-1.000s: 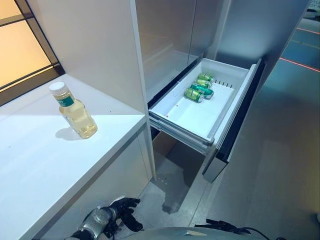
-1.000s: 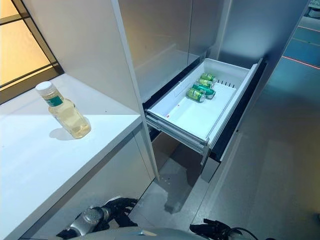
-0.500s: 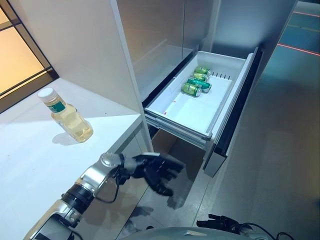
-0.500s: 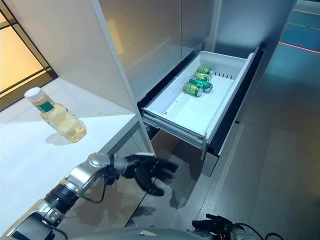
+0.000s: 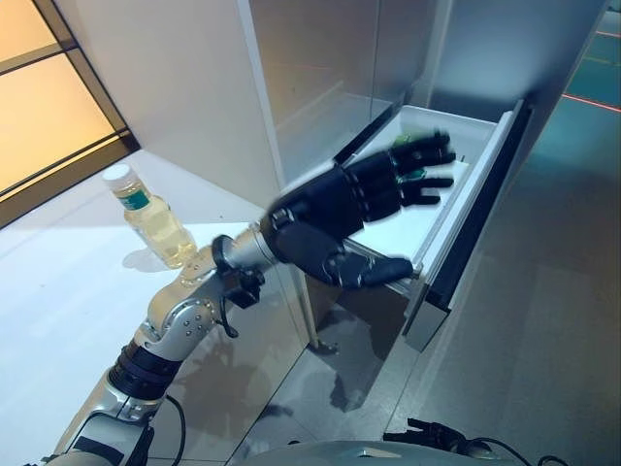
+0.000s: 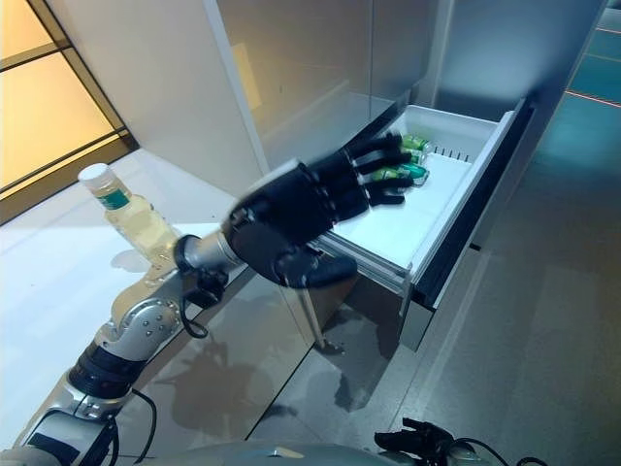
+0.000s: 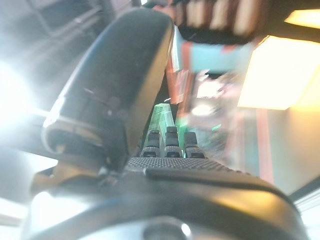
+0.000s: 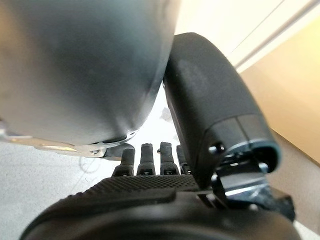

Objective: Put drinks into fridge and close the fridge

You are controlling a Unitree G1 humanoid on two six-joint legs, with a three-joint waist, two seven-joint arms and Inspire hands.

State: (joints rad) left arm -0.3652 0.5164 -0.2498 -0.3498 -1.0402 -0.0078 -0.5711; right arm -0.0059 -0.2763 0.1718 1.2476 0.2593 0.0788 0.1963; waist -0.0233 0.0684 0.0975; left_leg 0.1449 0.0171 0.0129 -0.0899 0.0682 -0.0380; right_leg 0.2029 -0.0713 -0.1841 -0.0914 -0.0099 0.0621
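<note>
- Left eye view: the left hand (image 5: 340,209) is raised in the air with fingers spread and straight, holding nothing. It hangs in front of the open fridge drawer (image 5: 441,218), covering much of it. The bottle (image 5: 150,216) of pale yellow drink stands upright on the white counter (image 5: 58,291), beside the tall cabinet wall (image 5: 175,87) that parts counter from fridge. From the bottle, the hand lies toward the drawer, well apart, so the bottle sits back nearer the arm's elbow than its fingers.
- Right eye view: same scene; the green cans (image 6: 412,160) lie on their sides at the drawer's far end, partly behind the fingertips. The bottle's long axis is vertical, cap up. The right hand (image 6: 427,442) shows only as a dark shape at the bottom edge, well away from the bottle.
- Left wrist view: the thumb stands clear of the straight fingers; nothing lies between them. The rest is blur.
- Right wrist view: the right hand's fingers run straight and relaxed, empty, beside the thumb.
- Judgement: the bottle is the drink still outside the fridge, and the left hand is the nearer one; it would have to swing back toward the counter and close round the bottle's side.
</note>
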